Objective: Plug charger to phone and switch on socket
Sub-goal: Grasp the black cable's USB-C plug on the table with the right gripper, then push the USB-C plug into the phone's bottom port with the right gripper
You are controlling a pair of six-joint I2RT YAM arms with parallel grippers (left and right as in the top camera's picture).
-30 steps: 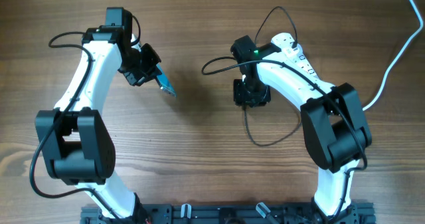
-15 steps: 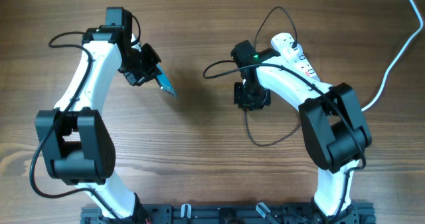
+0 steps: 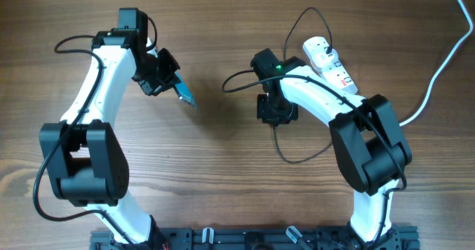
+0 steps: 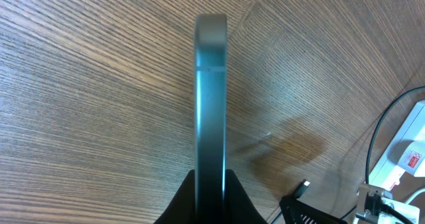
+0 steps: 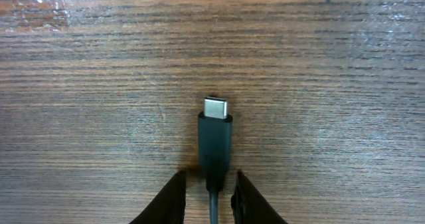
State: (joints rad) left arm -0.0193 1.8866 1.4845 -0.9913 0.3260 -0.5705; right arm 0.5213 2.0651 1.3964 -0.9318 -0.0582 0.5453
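We see the left gripper (image 4: 211, 196) pinching the thin teal phone (image 4: 211, 98), which sticks out ahead of it; the right gripper (image 5: 209, 197) straddles the black charger (image 5: 215, 141), silver tip poking out front; the white socket (image 3: 330, 61) lies near the right gripper.

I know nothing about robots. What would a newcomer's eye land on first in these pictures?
Over the wooden table, the left gripper clamps a flat teal-green phone, seen edge-on from its wrist camera. The right gripper straddles a thin black charger cable just behind its small metal-tipped connector. Toward the top right of the overhead view lies a white elongated power strip with red-marked switches.
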